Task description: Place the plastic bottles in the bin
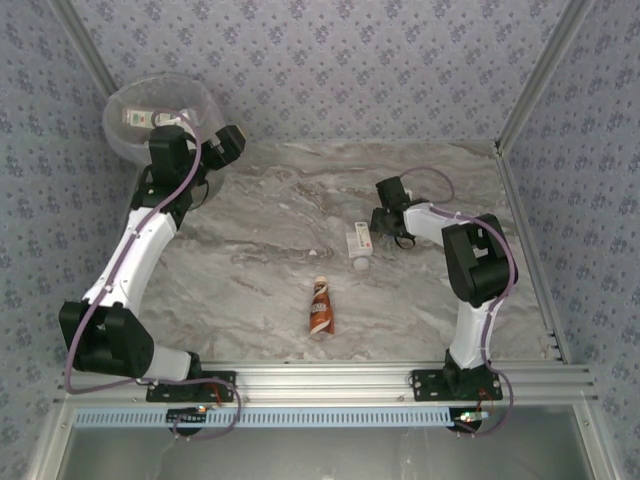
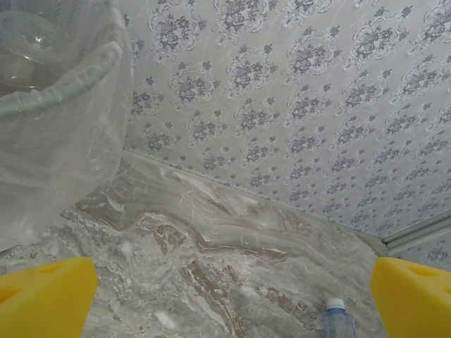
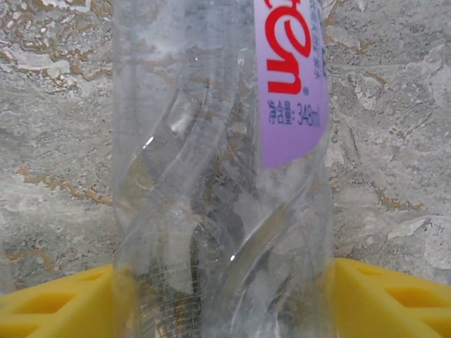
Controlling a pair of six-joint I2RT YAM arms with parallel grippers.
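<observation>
The right claw [image 3: 222, 299] has its yellow fingers [image 3: 56, 303] close on both sides of a clear bottle [image 3: 211, 176] with a purple label, lying on the marble table [image 1: 250, 250]. I cannot tell if it already clamps the bottle. The left claw [image 2: 232, 296] is released, fingers wide apart, just beside the bin [image 1: 197, 100], which holds some bottles [image 1: 135, 117]; a brown-white bottle [image 1: 320, 306] lies nearer the arm bases.

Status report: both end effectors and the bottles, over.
Left end effector open beside bin. Right end effector astride clear bottle, grip unconfirmed. Brown-white bottle on table. Nothing blocking.
</observation>
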